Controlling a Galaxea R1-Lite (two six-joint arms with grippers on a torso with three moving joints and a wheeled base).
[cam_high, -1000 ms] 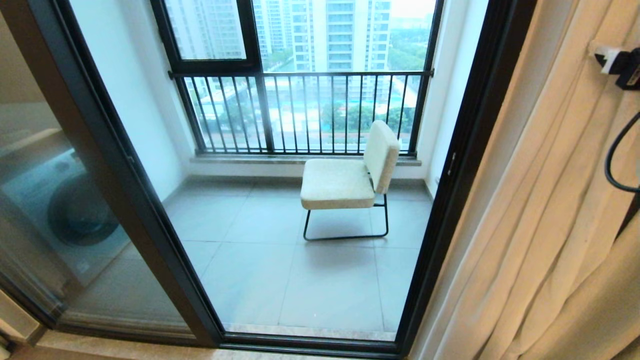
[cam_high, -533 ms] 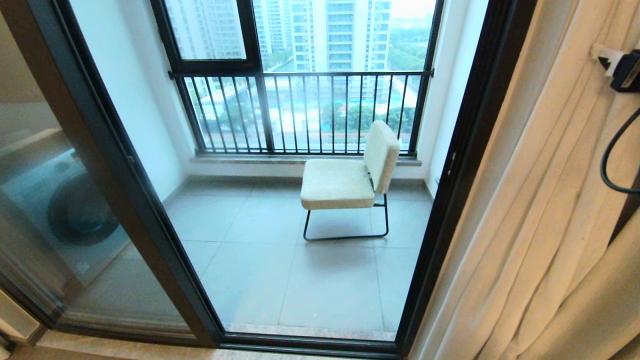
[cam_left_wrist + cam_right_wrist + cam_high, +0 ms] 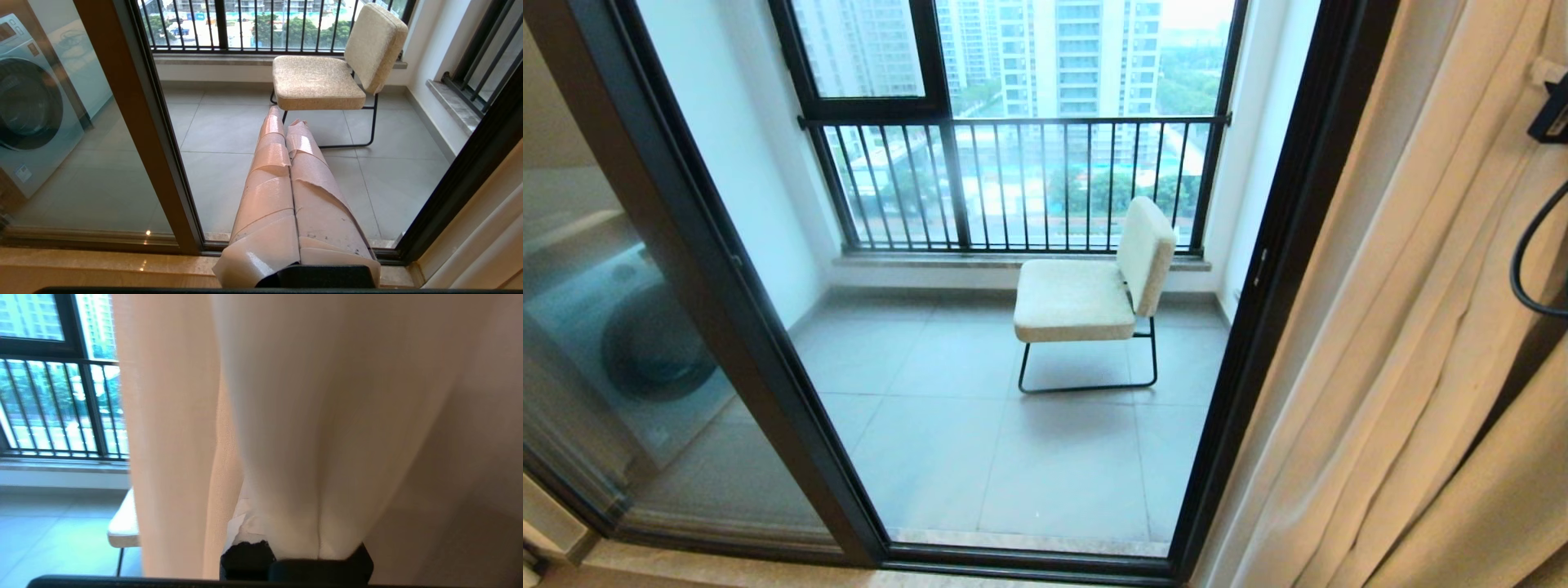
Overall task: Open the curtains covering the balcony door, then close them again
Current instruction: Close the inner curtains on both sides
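The cream curtains (image 3: 1405,367) hang bunched at the right of the balcony door (image 3: 1282,245), whose dark-framed opening stands uncovered. My right gripper (image 3: 1553,114) is at the right edge of the head view, high up against the folds. In the right wrist view the gripper (image 3: 302,543) is shut, and a curtain fold (image 3: 327,416) fans out from between its jaws and hides the fingertips. A sheer fold (image 3: 171,416) hangs beside it. My left gripper (image 3: 286,118) is shut on nothing, parked low and pointing level out at the balcony.
A cream chair (image 3: 1094,286) on black legs stands on the balcony's tiled floor. Behind it is a dark-framed window with railing bars (image 3: 1013,180). A washing machine (image 3: 629,343) shows through the left glass panel. A stone sill (image 3: 102,269) runs along the door's foot.
My right gripper has shut on the curtain fold and slid toward the right edge of the head view, its white tip now mostly out of sight. The left arm has kept still.
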